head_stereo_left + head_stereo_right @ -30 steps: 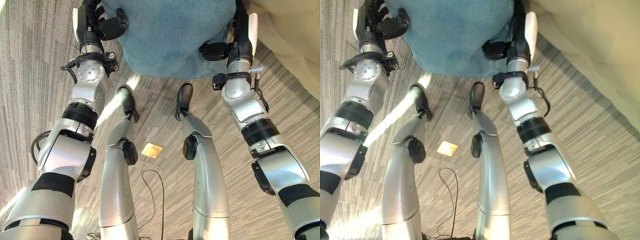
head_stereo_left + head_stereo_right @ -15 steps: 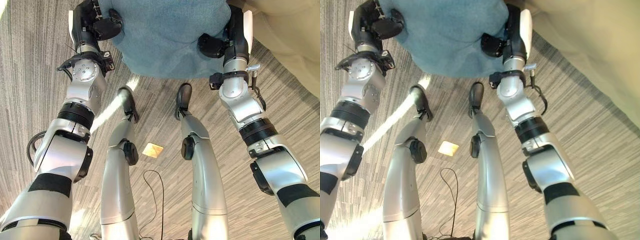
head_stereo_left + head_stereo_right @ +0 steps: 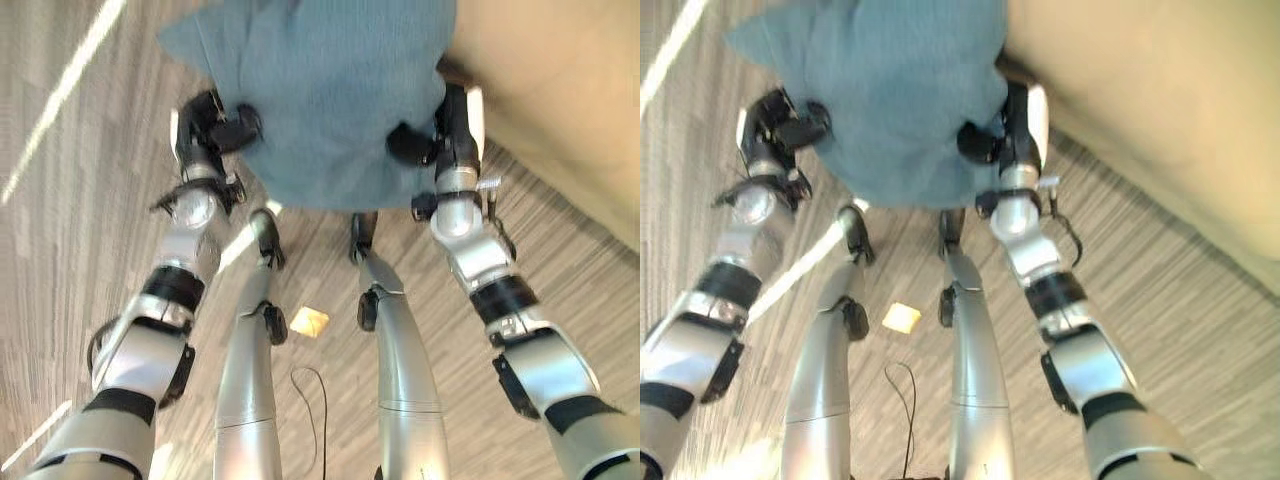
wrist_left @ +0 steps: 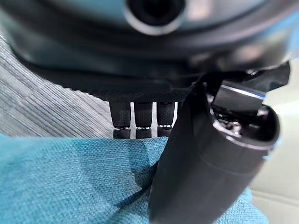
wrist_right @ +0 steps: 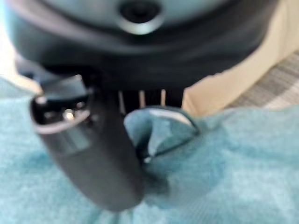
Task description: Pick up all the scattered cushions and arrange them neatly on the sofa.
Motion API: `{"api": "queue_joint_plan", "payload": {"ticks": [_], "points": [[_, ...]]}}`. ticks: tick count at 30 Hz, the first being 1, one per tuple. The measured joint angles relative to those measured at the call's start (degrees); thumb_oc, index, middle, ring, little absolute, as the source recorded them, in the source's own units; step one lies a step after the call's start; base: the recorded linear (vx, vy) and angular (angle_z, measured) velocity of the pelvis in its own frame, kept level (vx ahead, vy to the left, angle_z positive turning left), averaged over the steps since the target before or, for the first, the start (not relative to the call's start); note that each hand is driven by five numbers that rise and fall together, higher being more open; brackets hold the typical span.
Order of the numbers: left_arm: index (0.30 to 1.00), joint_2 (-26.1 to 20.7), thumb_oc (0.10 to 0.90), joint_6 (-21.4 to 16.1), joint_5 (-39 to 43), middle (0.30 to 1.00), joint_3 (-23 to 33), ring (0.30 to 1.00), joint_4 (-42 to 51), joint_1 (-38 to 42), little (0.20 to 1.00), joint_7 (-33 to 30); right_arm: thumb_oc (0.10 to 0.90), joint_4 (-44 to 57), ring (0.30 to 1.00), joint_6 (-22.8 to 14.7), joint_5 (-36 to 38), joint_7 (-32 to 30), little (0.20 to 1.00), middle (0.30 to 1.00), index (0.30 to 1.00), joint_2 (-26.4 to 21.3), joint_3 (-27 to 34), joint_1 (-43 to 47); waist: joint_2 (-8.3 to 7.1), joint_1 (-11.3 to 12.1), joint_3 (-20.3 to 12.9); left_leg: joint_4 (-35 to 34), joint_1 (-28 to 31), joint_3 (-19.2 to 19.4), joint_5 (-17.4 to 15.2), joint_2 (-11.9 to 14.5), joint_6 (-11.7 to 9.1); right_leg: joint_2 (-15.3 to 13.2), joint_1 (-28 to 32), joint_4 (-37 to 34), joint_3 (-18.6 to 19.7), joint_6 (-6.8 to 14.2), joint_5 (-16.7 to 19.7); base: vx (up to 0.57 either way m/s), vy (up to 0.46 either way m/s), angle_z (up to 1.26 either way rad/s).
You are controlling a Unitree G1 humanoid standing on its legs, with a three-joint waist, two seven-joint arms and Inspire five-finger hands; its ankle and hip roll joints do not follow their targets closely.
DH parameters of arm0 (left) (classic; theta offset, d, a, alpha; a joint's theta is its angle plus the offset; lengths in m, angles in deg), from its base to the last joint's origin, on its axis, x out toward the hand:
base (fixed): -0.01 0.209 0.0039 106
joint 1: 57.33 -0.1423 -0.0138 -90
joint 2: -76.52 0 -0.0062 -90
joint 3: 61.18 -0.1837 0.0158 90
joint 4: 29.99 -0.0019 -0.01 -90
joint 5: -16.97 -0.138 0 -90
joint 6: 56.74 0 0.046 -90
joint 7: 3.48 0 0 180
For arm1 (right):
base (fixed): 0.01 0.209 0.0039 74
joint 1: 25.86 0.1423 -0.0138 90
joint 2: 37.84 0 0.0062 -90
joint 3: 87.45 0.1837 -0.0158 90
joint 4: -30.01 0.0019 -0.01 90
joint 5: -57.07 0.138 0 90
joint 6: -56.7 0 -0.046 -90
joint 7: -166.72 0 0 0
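Teal fabric cushion hangs clear of the carpet, pinched at its 9 o'clock edge by the left hand and at 3 o'clock by the right hand, thumbs pressed into cloth. Beige sofa lies at 2 o'clock, nearer the right hand.

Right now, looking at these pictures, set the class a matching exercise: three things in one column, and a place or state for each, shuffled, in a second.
Things:
1. cushion
2. sofa
3. floor

Places or states:
A. beige, at the robot's right
B. grey, striped, underfoot
C. blue, pinched at its sides by the left hand and the right hand

Pairs: 1-C, 2-A, 3-B
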Motion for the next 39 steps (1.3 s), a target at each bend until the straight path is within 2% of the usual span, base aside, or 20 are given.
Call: {"api": "queue_joint_plan", "payload": {"ticks": [4, 5, 7, 10, 11, 12, 14, 16, 17, 19, 27, 29, 31, 32, 33, 34, 35, 36, 37, 39], "points": [[0.300, 2.53, 0.400, -1.45, -0.67, 0.300, 0.87, 0.300, 7.62, -8.22, 0.300, -0.65, 0.400, 6.09, 0.300, -0.70, -0.60, 0.15, 0.300, 0.300, 0.300, 1.09, 2.70, -7.95, 0.23, -0.02, -0.34, -4.29, 6.15, -0.52, 1.66, -0.49, -0.45, 0.00, 5.37, -2.05, -0.61, 0.05, -0.02, 0.03, -0.028, 0.05], [0.300, 3.08, 0.400, -1.83, -2.13, 0.300, 0.98, 0.300, 12.45, -11.93, 0.300, -0.67, 0.400, 9.92, 0.300, -1.14, -1.05, 0.14, 0.300, 0.300, 0.300, 1.23, 4.47, -11.94, 0.30, -0.02, -0.44, -5.96, 8.40, -0.64, 2.21, -0.61, -0.57, 0.04, 7.40, -3.05, -0.84, 0.10, -0.04, 0.04, -0.041, 0.03], [0.300, 4.22, 0.400, -2.74, -2.83, 0.300, 0.92, 0.300, 13.73, -13.71, 0.300, -0.66, 0.400, 10.17, 0.300, -1.66, -1.05, 0.22, 0.300, 0.300, 0.300, 1.14, 5.13, -13.48, 0.48, -0.28, -1.35, -6.30, 9.30, -0.65, 2.28, -0.67, -0.51, 0.07, 8.29, -3.27, -0.81, 0.29, -0.10, 0.04, -0.042, 0.00], [0.300, 7.07, 0.400, -2.76, -2.77, 0.300, 1.01, 0.300, 14.58, -16.37, 0.300, -0.66, 0.400, 10.64, 0.300, -2.64, -0.85, 0.41, 0.300, 0.300, 0.300, 2.19, 6.36, -17.42, 0.62, -0.28, -1.35, -9.74, 15.04, -0.68, 3.37, -0.69, -0.82, 0.60, 13.44, -5.56, -0.99, 0.36, 0.43, -0.03, -0.026, -0.06], [0.300, 7.72, 0.400, -2.86, -2.73, 0.300, 0.97, 0.300, 15.35, -19.01, 0.300, -0.63, 0.400, 10.94, 0.300, -3.42, -0.66, 1.14, 0.300, 0.300, 0.300, 2.66, 6.07, -20.57, 0.72, -0.53, -2.37, -11.42, 17.50, -0.62, 3.49, -0.68, -0.99, 0.98, 15.53, -6.81, -1.00, 0.47, 0.41, -0.02, -0.034, -0.10], [0.300, 7.78, 0.400, -3.37, -2.74, 0.300, 0.75, 0.300, 18.26, -22.55, 0.300, -0.28, 0.400, 14.52, 0.300, -4.11, -0.37, 1.65, 0.300, 0.300, 0.300, 2.66, 6.41, -24.62, 1.20, -0.67, -2.85, -12.72, 19.51, -0.60, 3.62, -0.65, -1.08, 1.11, 17.35, -7.59, -1.26, 0.48, 0.43, 0.06, -0.024, -0.09], [0.300, 7.82, 0.400, -3.44, -2.71, 0.300, 0.76, 0.300, 18.62, -23.63, 0.300, 0.03, 0.400, 15.31, 0.300, -4.37, -0.01, 2.39, 0.300, 0.300, 0.300, 2.64, 6.46, -26.32, 1.43, -1.28, -2.47, -14.53, 22.38, -0.48, 4.08, -0.49, -1.12, 1.25, 19.86, -8.54, -1.27, 0.50, 0.41, 0.07, -0.013, -0.05], [0.300, 7.91, 0.400, -3.24, -2.72, 0.300, 0.28, 0.300, 18.69, -26.42, 0.300, 0.07, 0.400, 15.57, 0.300, -4.36, 0.48, 3.31, 0.300, 0.300, 0.300, 2.90, 6.03, -29.70, 1.80, -1.63, -1.82, -18.01, 28.79, -0.51, 4.72, -0.46, -1.21, 1.67, 25.50, -10.45, -1.68, 0.56, 0.39, 0.09, 0.001, -0.08], [0.300, 7.95, 0.400, -3.28, -2.73, 0.300, -0.34, 0.300, 21.31, -30.38, 0.300, 0.56, 0.400, 18.93, 0.300, -4.43, 0.57, 4.17, 0.300, 0.300, 0.300, 2.18, 5.85, -35.01, 2.55, -1.71, -2.39, -20.41, 33.64, -0.55, 4.75, -0.39, -1.26, 2.05, 30.15, -12.41, -2.20, 0.89, 0.16, 0.11, -0.001, -0.06], [0.300, 7.82, 0.400, -3.58, -2.77, 0.300, -0.40, 0.300, 24.61, -33.39, 0.300, 1.47, 0.400, 21.60, 0.300, -5.54, 0.61, 5.00, 0.300, 0.300, 0.300, 0.97, 6.07, -38.82, 3.39, -2.14, -4.45, -21.50, 35.22, -0.66, 4.73, -0.30, -1.28, 2.08, 31.79, -13.46, -2.44, 1.31, -0.14, 0.12, -0.012, -0.02], [0.300, 6.18, 0.400, -4.27, -3.02, 0.300, -0.24, 0.300, 27.69, -37.04, 0.300, 3.45, 0.400, 23.76, 0.300, -7.19, 0.95, 9.56, 0.300, 0.300, 0.300, 1.02, 8.37, -43.47, 3.40, -2.87, -6.18, -23.82, 46.51, -0.56, 4.44, 0.39, -1.69, 3.29, 43.58, -17.31, -2.24, 1.85, -0.50, 0.12, -0.032, -0.05], [0.300, 6.34, 0.400, -4.27, -3.03, 0.300, -0.28, 0.300, 27.71, -38.39, 0.300, 4.21, 0.400, 23.75, 0.300, -7.24, 0.99, 10.34, 0.300, 0.300, 0.300, 0.99, 8.59, -44.60, 3.12, -3.04, -6.97, -23.25, 47.12, -0.58, 4.24, 0.67, -1.94, 3.81, 44.53, -17.69, -2.02, 1.84, -0.65, 0.08, -0.084, -0.07], [0.300, 5.95, 0.400, -4.22, -3.03, 0.300, -0.29, 0.300, 27.69, -39.27, 0.300, 4.52, 0.400, 23.62, 0.300, -7.23, 1.08, 10.99, 0.300, 0.300, 0.300, 1.13, 8.51, -45.06, 2.10, -2.75, -7.28, -20.19, 46.68, -0.78, 3.02, 1.14, -3.43, 4.29, 45.00, -17.63, -0.88, 1.52, -1.34, 0.11, -0.054, -0.17], [0.300, 5.68, 0.400, -4.14, -3.03, 0.300, -0.35, 0.300, 27.07, -39.76, 0.300, 4.52, 0.400, 23.28, 0.300, -7.19, 1.13, 11.42, 0.300, 0.300, 0.300, 1.71, 8.45, -45.46, 0.14, -2.31, -7.60, -14.78, 44.82, -1.43, 2.70, 0.85, -3.55, 3.77, 45.76, -17.77, 0.12, 1.15, -1.34, 0.13, 0.016, -0.11], [0.300, 5.54, 0.400, -4.02, -3.02, 0.300, -0.40, 0.300, 26.79, -40.27, 0.300, 4.51, 0.400, 23.29, 0.300, -7.18, 1.17, 11.45, 0.300, 0.300, 0.300, 1.70, 8.35, -45.94, -0.25, -1.84, -7.90, -11.71, 43.99, -2.25, 2.39, 0.45, -3.62, 3.28, 46.91, -18.63, 0.56, 0.31, -0.96, 0.20, 0.123, 0.10], [0.300, 5.67, 0.400, -3.69, -3.02, 0.300, -1.04, 0.300, 26.48, -40.05, 0.300, 4.50, 0.400, 23.19, 0.300, -7.03, 1.26, 11.26, 0.300, 0.300, 0.300, 1.73, 8.44, -46.45, -0.54, -2.15, -7.84, -4.63, 40.04, -3.23, 0.64, 0.75, -4.81, 3.41, 49.11, -21.26, 0.58, -0.08, -0.15, 0.15, 0.141, -0.10], [0.300, 5.62, 0.400, -3.74, -3.19, 0.300, -1.73, 0.300, 26.47, -41.15, 0.300, 4.51, 0.400, 23.03, 0.300, -6.73, 1.43, 11.20, 0.300, 0.300, 0.300, 2.14, 8.51, -47.04, -1.92, -0.36, -8.73, -8.23, 40.12, -4.19, -0.21, -0.10, -4.83, 3.18, 50.58, -23.41, 2.24, -0.19, 0.95, 0.29, 0.195, -0.32], [0.300, 5.69, 0.400, -3.74, -3.37, 0.300, -2.63, 0.300, 26.61, -41.62, 0.300, 4.40, 0.400, 22.99, 0.300, -6.84, 1.82, 10.95, 0.300, 0.300, 0.300, 1.86, 8.48, -47.27, -1.70, 0.49, -9.37, -11.87, 38.94, -8.04, -0.44, -1.46, -5.12, 4.14, 52.64, -26.62, 3.90, 0.94, 2.23, 0.27, 0.202, -0.75], [0.300, 5.80, 0.400, -3.88, -3.37, 0.300, -2.34, 0.300, 26.85, -42.28, 0.300, 4.40, 0.400, 22.99, 0.300, -6.84, 1.84, 11.08, 0.300, 0.300, 0.300, 1.62, 8.93, -46.97, -1.40, 1.11, -9.58, -14.01, 39.00, -9.46, -0.63, -1.48, -4.54, 4.88, 53.27, -27.33, 4.74, 0.84, 2.23, 0.25, 0.209, -0.93], [0.300, 5.86, 0.400, -3.84, -3.37, 0.300, -2.02, 0.300, 26.92, -43.32, 0.300, 4.38, 0.400, 23.39, 0.300, -6.88, 1.83, 11.37, 0.300, 0.300, 0.300, 1.53, 8.90, -47.35, 0.44, 1.56, -10.66, -15.21, 39.29, -9.75, -0.63, -1.75, -2.97, 6.75, 53.73, -27.02, 6.06, 0.64, 1.71, 0.17, 0.190, -0.87]]}}
